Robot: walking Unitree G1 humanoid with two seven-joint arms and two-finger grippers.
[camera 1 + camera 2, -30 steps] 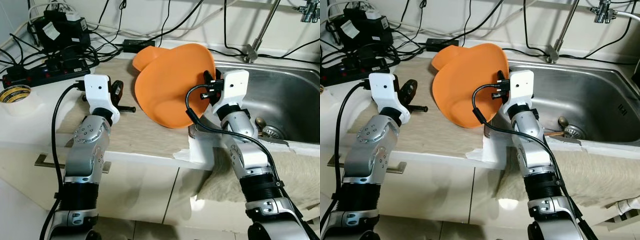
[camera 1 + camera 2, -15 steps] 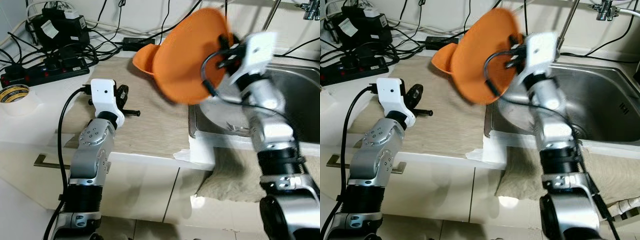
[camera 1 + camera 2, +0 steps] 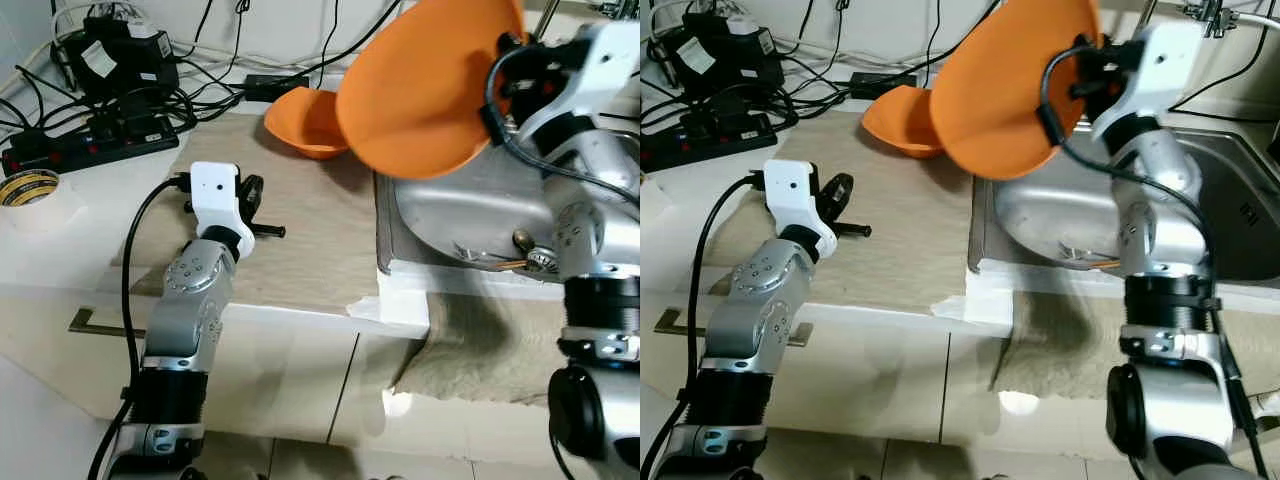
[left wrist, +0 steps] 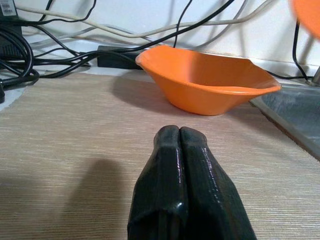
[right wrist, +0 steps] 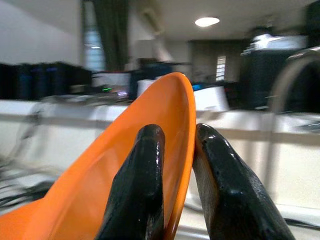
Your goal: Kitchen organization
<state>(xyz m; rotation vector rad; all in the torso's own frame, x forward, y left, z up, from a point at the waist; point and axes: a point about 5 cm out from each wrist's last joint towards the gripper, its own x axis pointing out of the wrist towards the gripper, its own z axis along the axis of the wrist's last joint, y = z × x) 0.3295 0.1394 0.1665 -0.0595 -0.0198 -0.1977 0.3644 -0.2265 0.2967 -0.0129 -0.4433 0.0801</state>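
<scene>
The orange bowl has been lifted above the sink by the right hand, pinched at its thin, light-looking, stiff rim, while the left hand is kept closed and empty.

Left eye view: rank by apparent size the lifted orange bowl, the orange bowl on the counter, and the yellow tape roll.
1. Lifted orange plastic bowl, though it sits nearer the camera.
2. Orange plastic bowl on the counter, partly hidden.
3. Yellow tape roll.

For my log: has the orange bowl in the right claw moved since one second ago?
Yes. The held orange bowl rose off the counter mat, toward the sink.
</scene>
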